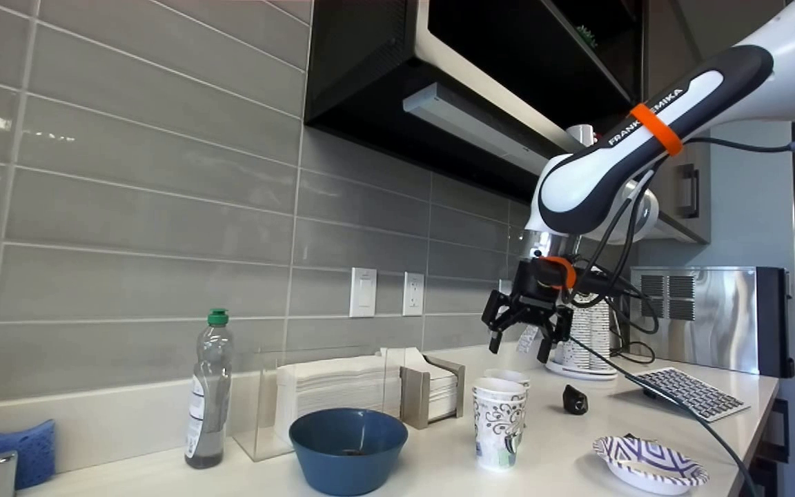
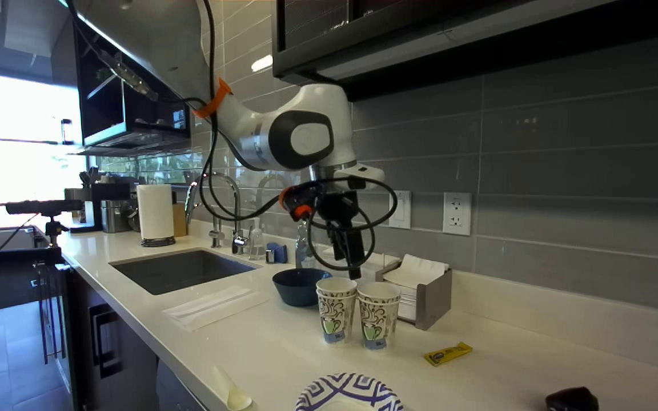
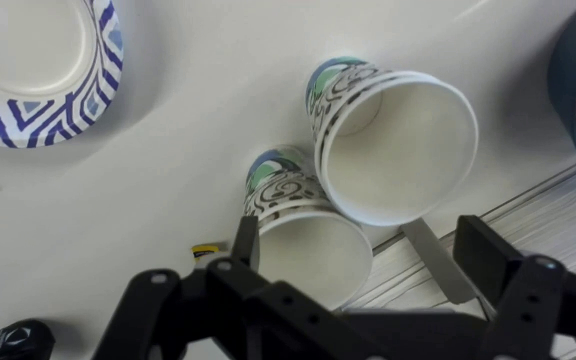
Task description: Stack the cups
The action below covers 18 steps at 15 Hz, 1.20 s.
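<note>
Left cups (image 2: 336,319) and right cups (image 2: 378,325) stand upright on the counter (image 2: 283,357), just beside each other in an exterior view; whether their rims touch, cannot tell. Doubled rim line on each suggests nested paper cups. Gripper (image 1: 519,347) hangs above, jaws spread wide, nothing held. Bowl (image 2: 297,285) sits farther back, to the left; napkin holder (image 2: 436,299) lies just behind, to the right. Handling estimate: very light, thin-walled, dry, not especially slippery; walls likely to buckle under a hard squeeze, and a slight knock could topple them. Best hold: opposite sides just under the rim, where the lip should stiffen the paper, low force. Taper should help seating. Caution: tight gap between neighbours for a jaw.
</note>
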Available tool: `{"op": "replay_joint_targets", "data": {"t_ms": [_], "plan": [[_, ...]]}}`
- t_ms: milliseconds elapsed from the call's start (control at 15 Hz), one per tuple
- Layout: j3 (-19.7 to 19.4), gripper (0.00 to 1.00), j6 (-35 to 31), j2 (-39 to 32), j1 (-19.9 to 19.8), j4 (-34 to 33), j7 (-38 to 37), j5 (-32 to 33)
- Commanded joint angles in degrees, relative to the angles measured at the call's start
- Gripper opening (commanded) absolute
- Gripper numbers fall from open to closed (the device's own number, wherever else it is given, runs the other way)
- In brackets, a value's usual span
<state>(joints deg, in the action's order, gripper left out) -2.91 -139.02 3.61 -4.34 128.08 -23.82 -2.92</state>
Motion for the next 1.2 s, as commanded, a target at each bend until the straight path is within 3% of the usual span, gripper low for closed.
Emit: {"op": "replay_joint_targets", "data": {"t_ms": [0,600,667,733,1133], "plan": [[-0.3,1.00,-2.0,-1.8,0.2,1.4,2.5,-3.4],[-0.4,1.00,-5.1,-5.8,0.2,2.5,5.1,-8.4],[-0.5,0.75,-5.2,-6.2,0.2,2.6,4.8,-8.3],[-0.5,0.73,-5.2,-6.4,0.2,2.6,4.9,-8.5],[-0.2,0.30,-4.9,-6.5,0.2,2.4,7.0,-11.6]]}}
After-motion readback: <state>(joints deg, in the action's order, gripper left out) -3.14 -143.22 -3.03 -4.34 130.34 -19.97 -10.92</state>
